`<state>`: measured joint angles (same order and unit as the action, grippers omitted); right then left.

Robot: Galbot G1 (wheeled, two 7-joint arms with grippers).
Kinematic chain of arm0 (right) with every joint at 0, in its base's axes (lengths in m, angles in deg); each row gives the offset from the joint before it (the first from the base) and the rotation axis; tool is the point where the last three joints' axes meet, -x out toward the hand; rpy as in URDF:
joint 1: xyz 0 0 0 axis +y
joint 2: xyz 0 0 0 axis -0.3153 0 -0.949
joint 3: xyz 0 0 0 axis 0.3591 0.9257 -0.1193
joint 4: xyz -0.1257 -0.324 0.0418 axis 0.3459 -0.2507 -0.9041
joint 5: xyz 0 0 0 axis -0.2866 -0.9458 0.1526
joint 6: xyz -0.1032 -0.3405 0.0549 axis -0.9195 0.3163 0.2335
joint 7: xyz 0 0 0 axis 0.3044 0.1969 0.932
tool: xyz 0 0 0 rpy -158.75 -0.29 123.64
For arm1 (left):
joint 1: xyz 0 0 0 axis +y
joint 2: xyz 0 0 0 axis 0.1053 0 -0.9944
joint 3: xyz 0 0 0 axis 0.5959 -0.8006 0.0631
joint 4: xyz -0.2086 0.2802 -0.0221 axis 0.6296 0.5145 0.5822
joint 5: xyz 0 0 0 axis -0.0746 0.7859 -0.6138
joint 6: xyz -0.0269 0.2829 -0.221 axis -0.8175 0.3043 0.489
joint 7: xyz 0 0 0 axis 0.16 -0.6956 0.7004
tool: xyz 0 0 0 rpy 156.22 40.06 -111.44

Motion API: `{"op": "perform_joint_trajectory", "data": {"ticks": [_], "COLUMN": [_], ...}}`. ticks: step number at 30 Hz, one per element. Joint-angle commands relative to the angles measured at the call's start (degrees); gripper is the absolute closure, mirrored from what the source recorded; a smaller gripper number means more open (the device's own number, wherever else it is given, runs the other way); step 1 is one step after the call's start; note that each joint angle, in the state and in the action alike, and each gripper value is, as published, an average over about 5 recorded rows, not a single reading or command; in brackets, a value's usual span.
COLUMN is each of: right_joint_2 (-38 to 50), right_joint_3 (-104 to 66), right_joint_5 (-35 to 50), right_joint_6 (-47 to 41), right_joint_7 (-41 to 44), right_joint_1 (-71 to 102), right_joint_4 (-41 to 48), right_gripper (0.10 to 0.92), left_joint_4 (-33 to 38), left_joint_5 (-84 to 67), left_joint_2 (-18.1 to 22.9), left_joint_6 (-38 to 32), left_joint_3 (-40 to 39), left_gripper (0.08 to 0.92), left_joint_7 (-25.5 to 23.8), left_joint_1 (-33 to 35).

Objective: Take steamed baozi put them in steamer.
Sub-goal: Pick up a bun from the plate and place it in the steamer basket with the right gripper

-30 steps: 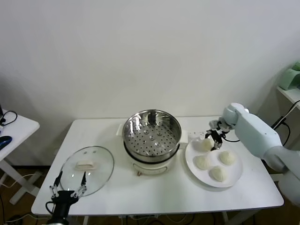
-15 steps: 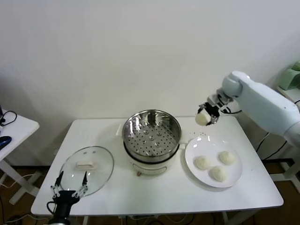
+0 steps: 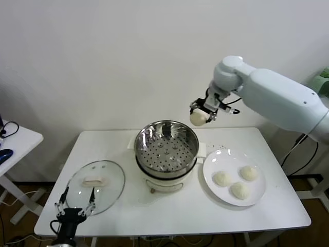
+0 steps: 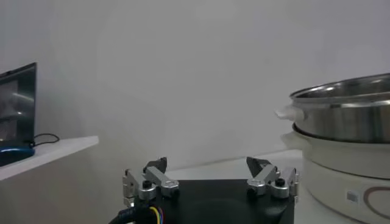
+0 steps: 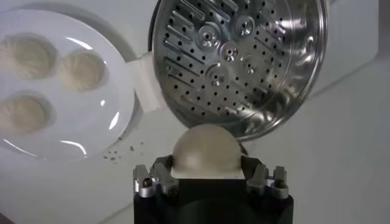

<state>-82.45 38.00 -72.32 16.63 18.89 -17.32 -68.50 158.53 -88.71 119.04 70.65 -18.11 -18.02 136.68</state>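
My right gripper [image 3: 200, 116] is shut on one cream-white baozi [image 3: 198, 118], held in the air above the back right rim of the steamer [image 3: 166, 149]. In the right wrist view the held baozi [image 5: 204, 149] sits between the fingers of my right gripper [image 5: 206, 163], with the steamer's perforated floor [image 5: 234, 55] below, bare. Three more baozi [image 3: 222, 178] [image 3: 249, 173] [image 3: 239, 190] lie on the white plate [image 3: 212, 165] to the steamer's right. My left gripper [image 3: 74, 203] waits open at the table's front left, by the glass lid; its fingers [image 4: 157, 176] stand wide apart.
A glass lid [image 3: 96, 185] lies flat on the table's front left. A small side table [image 3: 13, 141] stands at the far left, and a green object [image 3: 320, 85] on a shelf at the far right. Crumbs dot the plate's far rim.
My right gripper lifted one baozi off the plate and carried it up and left, from over the plate to above the steamer's rim. The left arm has not moved.
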Motion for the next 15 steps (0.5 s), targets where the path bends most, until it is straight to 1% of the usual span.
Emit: {"op": "perform_joint_trajectory", "data": {"ticks": [1,10,15], "right_joint_2": [-10.73,-17.32,-18.54], "right_joint_3": [1.26,-1.75,-2.75], "right_joint_5": [-9.77,-20.83,-23.33], "right_joint_6": [3.84,8.62,9.49], "right_joint_7": [-1.19,-2.50,-2.73], "right_joint_1": [3.87,10.89,13.34], "right_joint_4": [1.30,11.16,14.81], "right_gripper": [0.299,0.300,0.302], "left_joint_4": [-0.18,-0.64,-0.54], "left_joint_5": [-0.93,-1.67,-2.20], "left_joint_2": [-0.12,-0.76,-0.98], "left_joint_6": [0.16,0.63,0.97], "left_joint_3": [0.61,1.40,1.72], "left_gripper": [0.177,0.177,0.177], "left_joint_7": [0.32,0.68,0.70], "left_joint_1": [0.45,-0.34,-0.50]}}
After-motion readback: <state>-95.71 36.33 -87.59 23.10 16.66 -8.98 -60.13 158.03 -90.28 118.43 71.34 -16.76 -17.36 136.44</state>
